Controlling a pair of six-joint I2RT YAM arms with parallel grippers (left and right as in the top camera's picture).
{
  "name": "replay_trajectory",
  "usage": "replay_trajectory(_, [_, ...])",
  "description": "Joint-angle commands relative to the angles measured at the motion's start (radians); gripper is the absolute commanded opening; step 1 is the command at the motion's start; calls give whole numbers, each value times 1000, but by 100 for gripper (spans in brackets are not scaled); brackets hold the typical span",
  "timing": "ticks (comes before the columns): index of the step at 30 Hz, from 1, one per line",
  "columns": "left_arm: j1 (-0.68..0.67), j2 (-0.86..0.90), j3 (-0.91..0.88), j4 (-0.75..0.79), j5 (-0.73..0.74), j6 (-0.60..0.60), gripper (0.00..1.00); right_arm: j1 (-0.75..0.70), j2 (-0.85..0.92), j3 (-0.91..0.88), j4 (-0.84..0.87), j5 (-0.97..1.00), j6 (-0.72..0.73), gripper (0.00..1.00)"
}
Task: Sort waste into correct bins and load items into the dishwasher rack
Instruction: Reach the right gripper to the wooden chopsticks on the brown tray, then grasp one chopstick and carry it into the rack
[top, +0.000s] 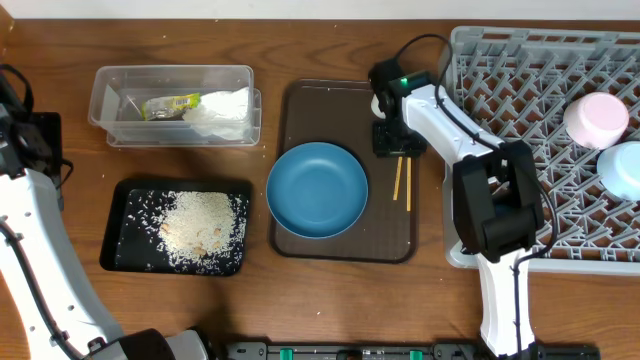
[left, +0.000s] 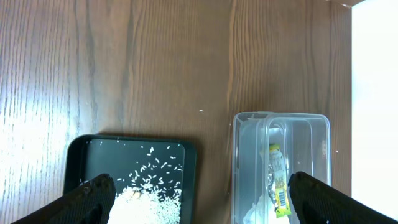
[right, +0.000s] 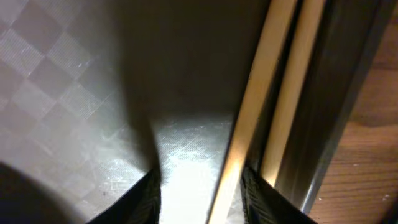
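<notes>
On a wooden table (top: 200, 30), a grey dishwasher rack (top: 500, 60) stands at the right edge, within the right arm's reach, and already holds a pink cup (top: 596, 118) and a pale blue cup (top: 625, 168) side by side. A brown tray (top: 385, 235) sits in the middle with the items not yet sorted. To its left, a black tray (top: 125, 190) holds loose rice (top: 205, 228), and a clear container (top: 105, 100) behind it holds wrappers (top: 175, 104), so food waste and packaging appear to be kept apart. A blue bowl (top: 317, 189) rests empty on the brown tray. The chopsticks (top: 402, 185) lie just beside it, parallel along the tray's right rim. The right gripper (top: 398, 140) is lowered over their far end. In its wrist view the jaws are partly open with one stick between them and the other just outside, and nothing looks gripped yet. The rim beside them probably makes taking both sticks together awkward. The left gripper (left: 200, 180) hangs spread wide and empty above the rice tray and the container, clear of the work
</notes>
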Motion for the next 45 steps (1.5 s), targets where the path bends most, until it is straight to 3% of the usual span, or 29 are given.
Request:
replay_trajectory(1, [3,6,0,-3,-12,10,92,10,28,-47,-5,1,12,31])
replay_trajectory(5, [3,6,0,-3,-12,10,92,10,14,-44,-4,-28,12,24])
replay_trajectory(8, [3,6,0,-3,-12,10,92,10,-13,-44,-5,-29,12,10])
replay_trajectory(13, [3,6,0,-3,-12,10,92,8,-114,-44,-16,-26,7,8])
replay_trajectory(16, [3,6,0,-3,-12,10,92,-1,-190,-44,-23,-26,-4,1])
replay_trajectory(23, [3,6,0,-3,-12,10,92,-37,-360,-44,-22,-7,-57,1])
replay_trajectory(28, [3,6,0,-3,-12,10,92,-111,-446,-44,18,166,-87,1])
replay_trajectory(32, [3,6,0,-3,-12,10,92,-179,-450,-45,113,196,-237,1])
replay_trajectory(37, [3,6,0,-3,-12,10,92,-254,-422,-69,208,89,-366,1])
replay_trajectory(43, [3,6,0,-3,-12,10,92,-301,-357,-103,262,43,-375,2])
replay_trajectory(45, [3,6,0,-3,-12,10,92,-304,-340,-103,262,16,-375,9])
